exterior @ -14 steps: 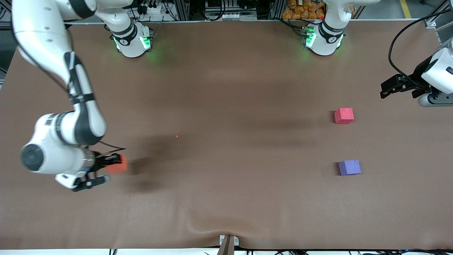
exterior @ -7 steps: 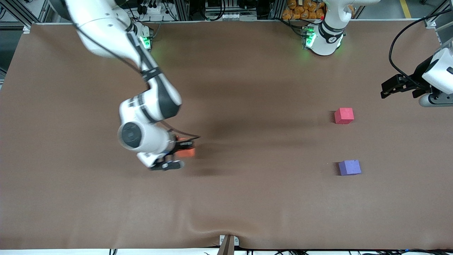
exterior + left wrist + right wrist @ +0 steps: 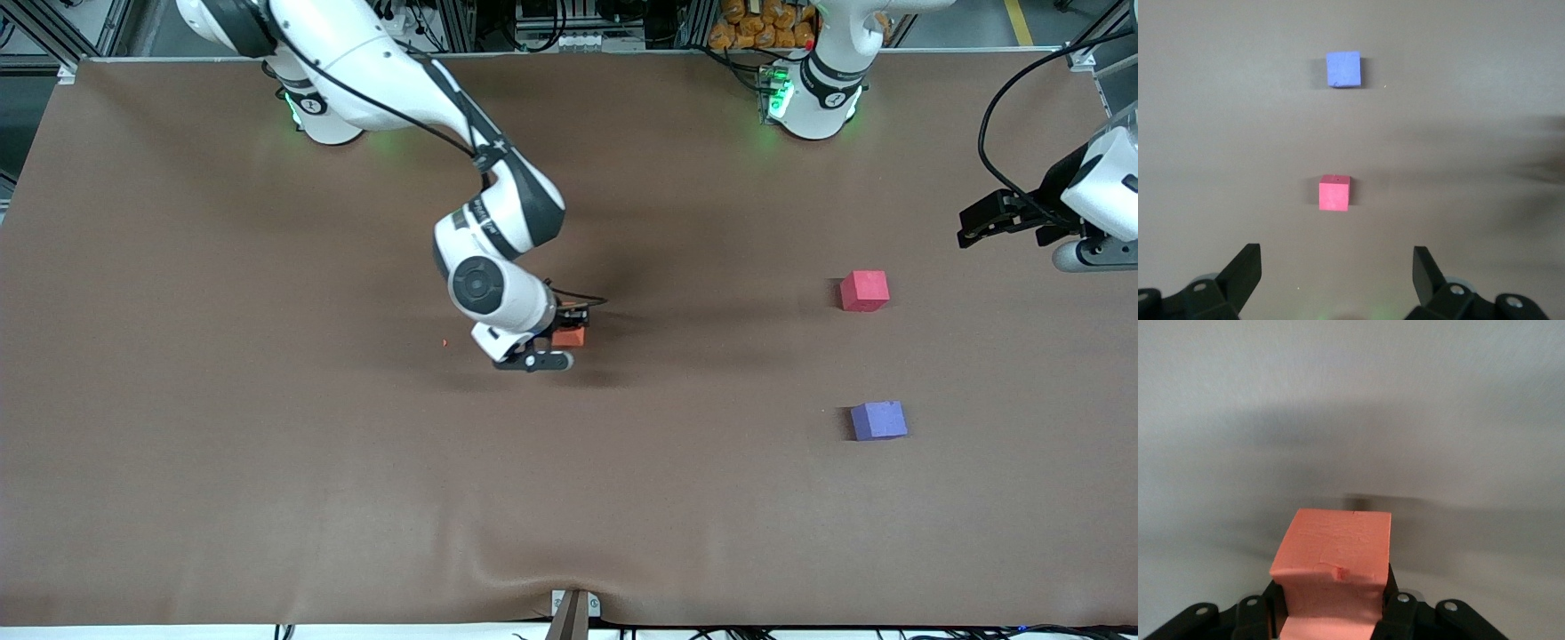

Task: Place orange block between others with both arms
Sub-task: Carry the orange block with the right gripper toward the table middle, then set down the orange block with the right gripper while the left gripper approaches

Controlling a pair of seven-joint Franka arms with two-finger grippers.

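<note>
My right gripper hangs low over the middle of the brown table, shut on the orange block. In the right wrist view the orange block is squeezed between the dark fingers and fills the gap. The pinkish-red cube and the purple-blue cube sit apart toward the left arm's end, the purple-blue one nearer the front camera. My left gripper waits open and empty at that end of the table. Its wrist view shows the red cube and the purple-blue cube ahead of the left gripper.
A tiny orange crumb lies on the table cloth beside the right gripper. A black cable loops above the table at the left arm's end. A small bracket sticks up at the table's front edge.
The right arm has swung from its own end of the table to the middle, carrying the orange block. The left arm and both other cubes have stayed put.
</note>
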